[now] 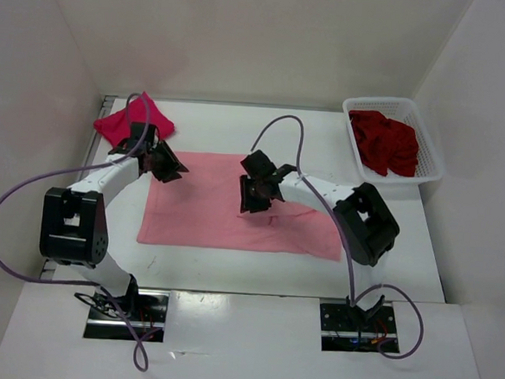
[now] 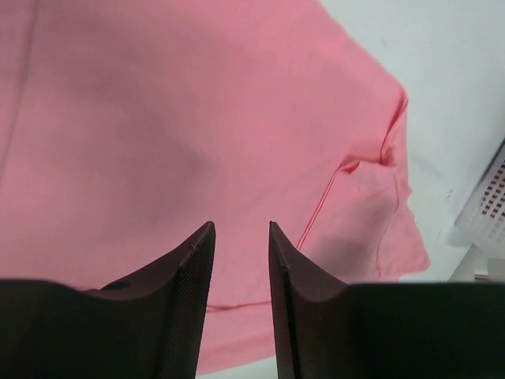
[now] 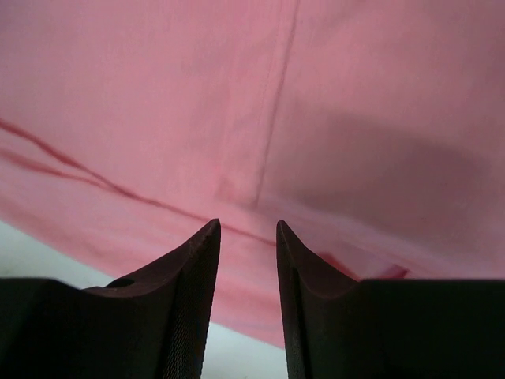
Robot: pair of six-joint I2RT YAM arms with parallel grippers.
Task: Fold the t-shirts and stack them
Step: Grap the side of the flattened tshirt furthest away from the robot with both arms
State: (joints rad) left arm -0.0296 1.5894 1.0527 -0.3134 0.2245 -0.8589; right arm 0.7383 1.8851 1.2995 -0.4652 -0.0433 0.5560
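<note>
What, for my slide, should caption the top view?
Left gripper and right gripper open above the spread salmon t-shirt; crimson t-shirt back left, dark red t-shirt in basket.

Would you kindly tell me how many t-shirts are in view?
3. A crimson shirt lies bunched at the far left; a salmon shirt is spread flat in the middle; a dark red shirt sits crumpled in the basket, which could hide another beneath.

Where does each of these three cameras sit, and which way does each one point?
Top external: above and behind the arms, looking down at the table, salmon shirt and basket; both arms show.
Left wrist: on the left arm, looking down past the left gripper at that shirt.
Right wrist: likewise, past the right gripper.
Shared: all three show the salmon shirt.
</note>
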